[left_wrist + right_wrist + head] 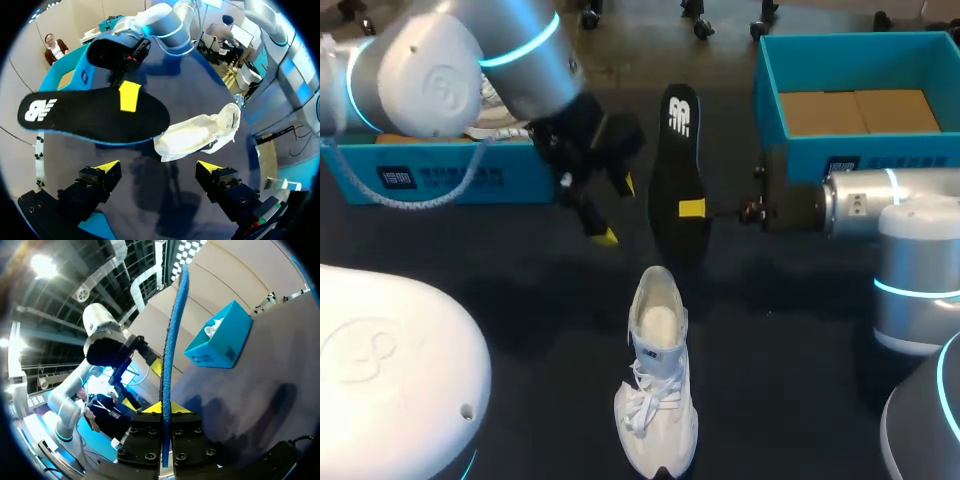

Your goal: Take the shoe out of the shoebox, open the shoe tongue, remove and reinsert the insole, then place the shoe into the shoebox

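A white shoe (658,400) (200,137) lies on the dark table near the front, its tongue pulled open; it also shows ahead of my left gripper. The black insole (678,170) hangs in the air above the table behind the shoe. My right gripper (692,208) is shut on the insole's side edge, coming in from the right. In the right wrist view the insole (172,340) stands edge-on between the fingers of the right gripper (164,407). My left gripper (617,210) hovers open just left of the insole (95,115), and the left gripper (159,167) holds nothing.
A blue shoebox (440,175) with white contents stands at the back left, seen also as a blue box (220,335). A second blue shoebox (775,110) with brown cardboard inside stands at the back right.
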Motion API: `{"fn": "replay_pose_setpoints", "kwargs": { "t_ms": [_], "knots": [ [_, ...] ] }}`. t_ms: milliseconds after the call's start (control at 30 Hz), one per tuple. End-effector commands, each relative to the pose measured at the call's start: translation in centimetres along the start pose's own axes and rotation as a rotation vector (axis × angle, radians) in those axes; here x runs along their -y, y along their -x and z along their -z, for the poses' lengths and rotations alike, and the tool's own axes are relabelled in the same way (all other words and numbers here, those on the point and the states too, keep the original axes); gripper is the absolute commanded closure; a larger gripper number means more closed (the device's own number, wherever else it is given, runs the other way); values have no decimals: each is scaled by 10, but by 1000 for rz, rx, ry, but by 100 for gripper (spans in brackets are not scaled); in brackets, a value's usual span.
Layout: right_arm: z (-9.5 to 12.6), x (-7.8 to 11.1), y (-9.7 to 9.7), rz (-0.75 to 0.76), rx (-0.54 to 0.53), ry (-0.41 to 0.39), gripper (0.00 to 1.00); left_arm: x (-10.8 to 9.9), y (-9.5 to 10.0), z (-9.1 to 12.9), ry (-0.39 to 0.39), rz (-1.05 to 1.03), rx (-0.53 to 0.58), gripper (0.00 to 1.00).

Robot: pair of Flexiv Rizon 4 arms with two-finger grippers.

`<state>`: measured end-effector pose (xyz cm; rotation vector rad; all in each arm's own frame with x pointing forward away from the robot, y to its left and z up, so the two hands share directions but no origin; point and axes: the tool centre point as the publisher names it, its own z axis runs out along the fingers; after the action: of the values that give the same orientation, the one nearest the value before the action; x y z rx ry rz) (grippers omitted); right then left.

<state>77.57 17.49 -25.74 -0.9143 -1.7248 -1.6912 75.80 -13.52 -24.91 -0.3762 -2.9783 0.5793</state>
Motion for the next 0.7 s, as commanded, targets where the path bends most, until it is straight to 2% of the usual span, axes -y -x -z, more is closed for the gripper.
{"fn": "replay_pose_setpoints", "kwargs": {
  "t_ms": [33, 133, 200, 533, 700],
  "knots": [
    [-18, 11, 10, -8, -8, 13, 100, -10, -16, -12, -47, -15, 19, 0],
    [-26, 20, 11, -14, 2, 36, 100, -21, -21, -21, -33, -32, 14, 0],
    [-27, 28, 7, -12, -1, 66, 100, -21, -21, -21, -33, -32, 14, 0],
    [-27, 28, 7, -12, -1, 66, 100, -21, -21, -21, -33, -32, 14, 0],
    [-28, 27, 6, -4, 3, 61, 100, -22, -30, -47, -39, -42, -1, 0]
  ]
}}
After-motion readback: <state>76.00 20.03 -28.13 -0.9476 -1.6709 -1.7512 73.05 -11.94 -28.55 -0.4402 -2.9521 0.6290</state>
